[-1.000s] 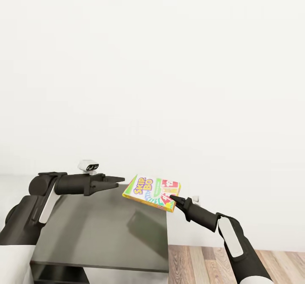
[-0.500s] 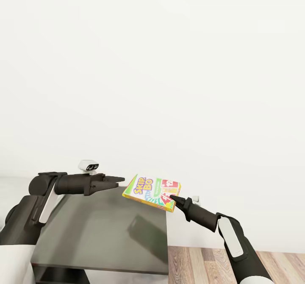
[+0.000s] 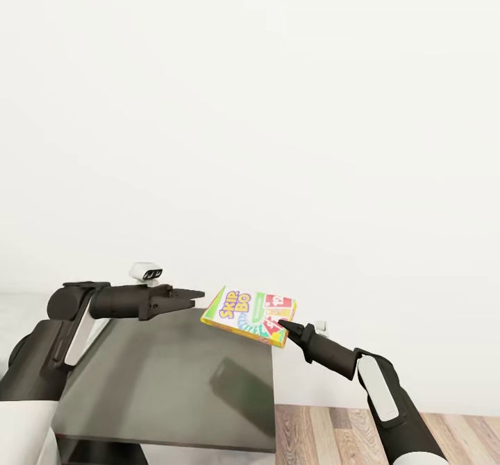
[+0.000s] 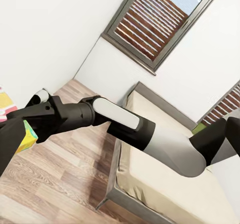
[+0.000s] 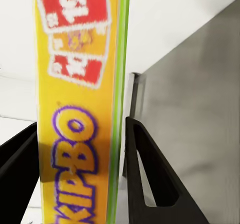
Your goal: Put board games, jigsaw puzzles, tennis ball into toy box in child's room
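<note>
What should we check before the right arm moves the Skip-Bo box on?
1. Grasp: right gripper shut on the board game, fingers on both faces: ok.
2. Game clear of the dark table, held above it: ok.
3. Left gripper clear of the game, small gap: ok.
4. Left gripper holds nothing: ok.
5. Toy box located: cannot tell.
6. Grip margin, held near one corner: cannot tell.

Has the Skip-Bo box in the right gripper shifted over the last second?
No. The Skip-Bo box holds its place beside the left gripper; the dark table shifts, so the camera moved.
</note>
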You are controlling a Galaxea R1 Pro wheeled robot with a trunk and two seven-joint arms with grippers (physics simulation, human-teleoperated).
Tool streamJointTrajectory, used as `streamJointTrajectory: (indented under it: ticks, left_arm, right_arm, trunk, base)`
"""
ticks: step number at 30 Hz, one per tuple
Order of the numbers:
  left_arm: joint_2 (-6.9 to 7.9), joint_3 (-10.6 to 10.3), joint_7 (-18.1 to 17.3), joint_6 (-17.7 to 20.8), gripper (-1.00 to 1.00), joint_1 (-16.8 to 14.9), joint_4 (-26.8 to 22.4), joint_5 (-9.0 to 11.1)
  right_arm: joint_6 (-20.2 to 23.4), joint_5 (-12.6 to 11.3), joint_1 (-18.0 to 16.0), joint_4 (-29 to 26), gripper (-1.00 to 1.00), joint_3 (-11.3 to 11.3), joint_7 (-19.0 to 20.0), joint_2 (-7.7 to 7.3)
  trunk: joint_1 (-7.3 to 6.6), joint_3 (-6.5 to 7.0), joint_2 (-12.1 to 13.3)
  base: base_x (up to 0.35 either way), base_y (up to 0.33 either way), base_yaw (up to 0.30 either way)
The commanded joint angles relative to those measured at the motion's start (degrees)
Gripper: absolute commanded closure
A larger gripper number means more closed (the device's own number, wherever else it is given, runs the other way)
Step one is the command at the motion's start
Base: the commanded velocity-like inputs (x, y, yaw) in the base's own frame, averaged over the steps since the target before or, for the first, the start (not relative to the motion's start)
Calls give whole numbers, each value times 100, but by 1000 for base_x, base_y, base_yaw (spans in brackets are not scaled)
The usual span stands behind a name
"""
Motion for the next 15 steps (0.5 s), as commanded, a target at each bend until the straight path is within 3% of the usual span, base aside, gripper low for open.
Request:
streamJointTrajectory:
  ticks: [1,9,15]
  left_arm:
    - [2,-3,-21,61,-100,-4,-1,-2]
    - [7,0,-21,61,-100,-4,26,-13]
    - [3,7,-21,61,-100,-12,38,-164]
  right_arm:
    - [31,23,-5,-1,100,-21,29,11]
    - [33,54,-5,-1,100,-1,29,72]
    - [30,57,-5,-1,100,6,31,86]
  trunk:
    - [-22,11,37]
    - [-198,155,357]
    - [-330,262,598]
  base:
    - [0,0,0]
    - [0,0,0]
    - [0,0,0]
